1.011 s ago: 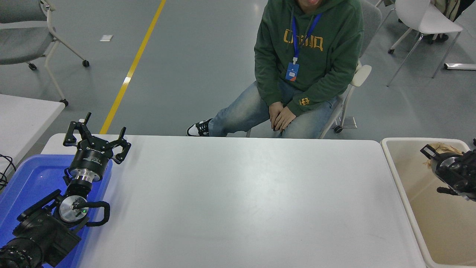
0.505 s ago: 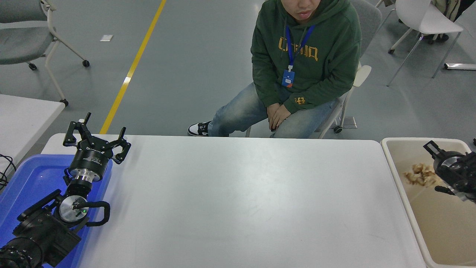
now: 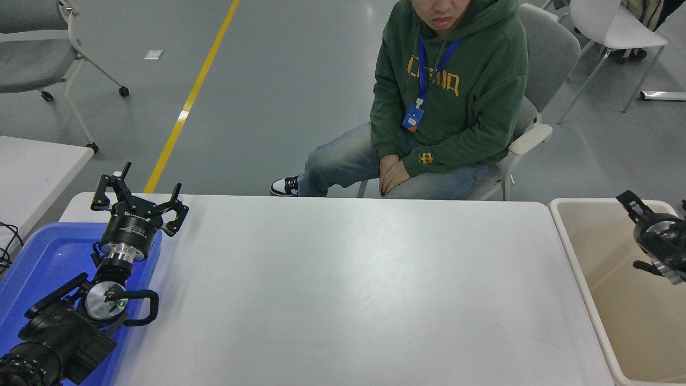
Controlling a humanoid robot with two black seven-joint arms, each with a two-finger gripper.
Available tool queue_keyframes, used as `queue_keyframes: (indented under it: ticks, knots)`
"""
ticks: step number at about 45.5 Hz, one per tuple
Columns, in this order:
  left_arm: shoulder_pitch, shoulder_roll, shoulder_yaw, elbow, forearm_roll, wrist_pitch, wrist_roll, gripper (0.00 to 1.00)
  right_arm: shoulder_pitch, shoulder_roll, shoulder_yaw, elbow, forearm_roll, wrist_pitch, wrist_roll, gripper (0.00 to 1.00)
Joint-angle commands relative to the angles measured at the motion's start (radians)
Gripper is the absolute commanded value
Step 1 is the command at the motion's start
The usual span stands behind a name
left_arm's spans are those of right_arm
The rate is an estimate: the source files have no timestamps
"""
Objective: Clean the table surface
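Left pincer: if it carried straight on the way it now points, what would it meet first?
The left pincer sits open at the far left corner of the table surface, pointing away from the robot. Beyond that edge only bare grey floor shows, so the way looks free, though depth is uncertain.

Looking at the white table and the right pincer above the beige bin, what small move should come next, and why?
Probably draw the right pincer back from over the beige bin toward a rest pose. The table surface shows nothing left to pick up, and I see nothing held by that pincer. The left pincer sits open, parked above the blue tray.
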Motion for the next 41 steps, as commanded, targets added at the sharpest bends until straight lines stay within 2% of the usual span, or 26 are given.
queue_keyframes:
  ticks: [1, 13, 24, 31, 41]
  knots:
    - [0.0, 0.0, 0.0, 0.0, -0.001, 0.0, 0.0, 1.0, -0.002, -0.042, 0.166, 0.112, 0.02, 0.004, 0.001, 1.0]
    - [0.0, 0.0, 0.0, 0.0, 0.001, -0.002, 0.0, 1.0, -0.006, -0.056, 0.249, 0.262, 0.045, 0.004, 0.001, 1.0]
    - [0.0, 0.0, 0.0, 0.0, -0.001, 0.0, 0.0, 1.0, -0.052, -0.062, 0.416, 0.459, 0.089, 0.005, 0.009, 1.0]
    - [0.0, 0.0, 0.0, 0.0, -0.001, 0.0, 0.0, 1.0, -0.106, -0.058, 0.504, 0.546, 0.091, 0.013, 0.067, 1.0]
    - [0.0, 0.0, 0.0, 0.0, 0.001, -0.002, 0.0, 1.0, -0.167, -0.052, 0.55, 0.637, 0.094, 0.105, 0.214, 1.0]
